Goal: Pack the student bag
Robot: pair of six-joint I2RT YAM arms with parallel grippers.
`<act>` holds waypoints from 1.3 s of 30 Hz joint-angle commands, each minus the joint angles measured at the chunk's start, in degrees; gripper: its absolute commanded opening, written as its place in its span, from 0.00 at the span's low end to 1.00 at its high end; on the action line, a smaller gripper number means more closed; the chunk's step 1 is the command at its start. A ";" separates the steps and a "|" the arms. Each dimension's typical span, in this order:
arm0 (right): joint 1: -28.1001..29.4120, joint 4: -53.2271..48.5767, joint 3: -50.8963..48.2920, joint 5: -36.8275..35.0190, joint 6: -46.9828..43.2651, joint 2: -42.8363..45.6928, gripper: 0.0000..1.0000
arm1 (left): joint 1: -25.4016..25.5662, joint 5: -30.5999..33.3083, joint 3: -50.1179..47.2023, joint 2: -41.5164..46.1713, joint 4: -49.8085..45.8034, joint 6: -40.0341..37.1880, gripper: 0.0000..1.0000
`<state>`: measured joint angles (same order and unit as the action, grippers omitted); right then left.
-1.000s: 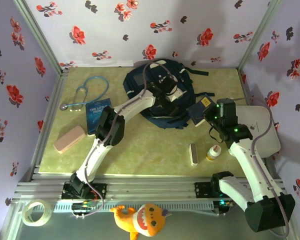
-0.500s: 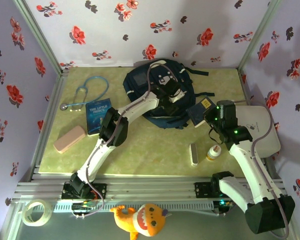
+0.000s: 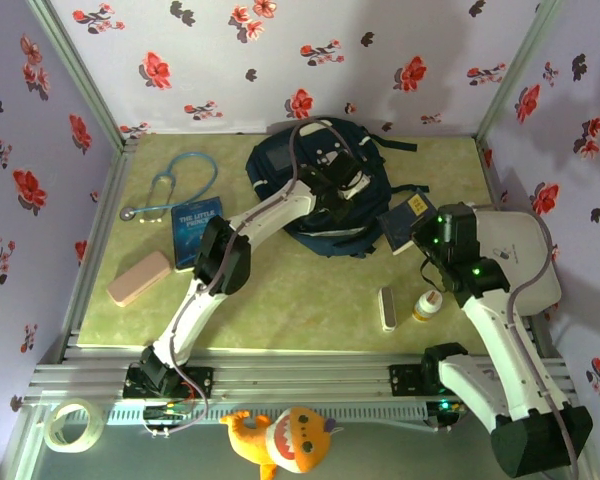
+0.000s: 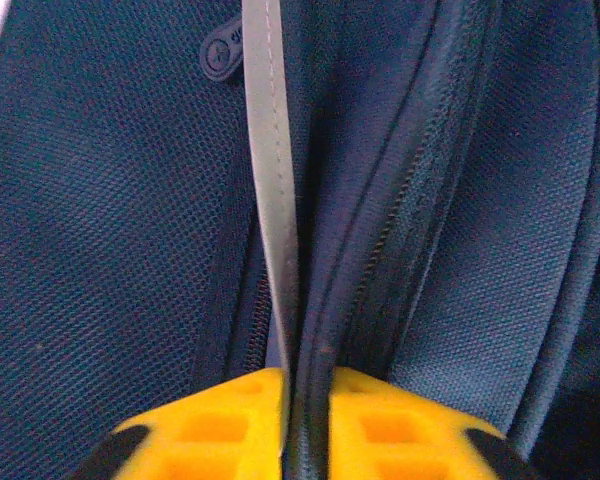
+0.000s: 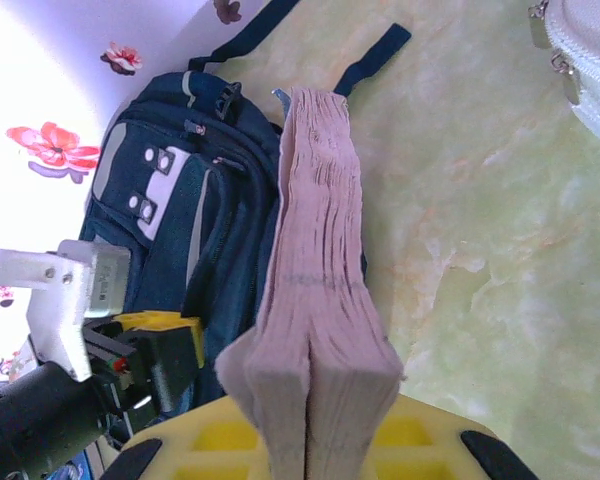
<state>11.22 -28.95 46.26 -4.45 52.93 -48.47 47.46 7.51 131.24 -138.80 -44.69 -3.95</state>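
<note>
Student bag (image 4: 100,250) zipper fold between the closed left jaws.

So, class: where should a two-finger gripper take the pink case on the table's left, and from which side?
Probably across the narrow width of the pink case at mid-length, coming straight down from above. It lies flat and slantwise, long with rounded ends, so the jaws should turn square to its long axis.

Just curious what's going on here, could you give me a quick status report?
Left fingers pinched on student bag fabric beside zip. Right fingers clamp thick book, beside bag. Zip looks open.
</note>
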 commanded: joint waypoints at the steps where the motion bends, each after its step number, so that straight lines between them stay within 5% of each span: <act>1: -0.39 -0.12 1.46 -2.34 -1.15 1.29 0.15 | -1.41 4.01 -0.05 4.79 2.06 1.92 0.10; 19: -0.34 14.73 -0.79 11.39 0.06 1.03 0.09 | -1.76 -2.33 -5.16 19.47 5.89 5.40 0.00; 39: 2.63 41.32 -11.29 17.83 18.80 -9.88 0.08 | -3.34 -7.55 -1.09 21.58 7.62 16.42 0.00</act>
<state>12.69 2.66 35.35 12.25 66.98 -55.96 44.56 1.96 126.28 -122.13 -43.31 9.45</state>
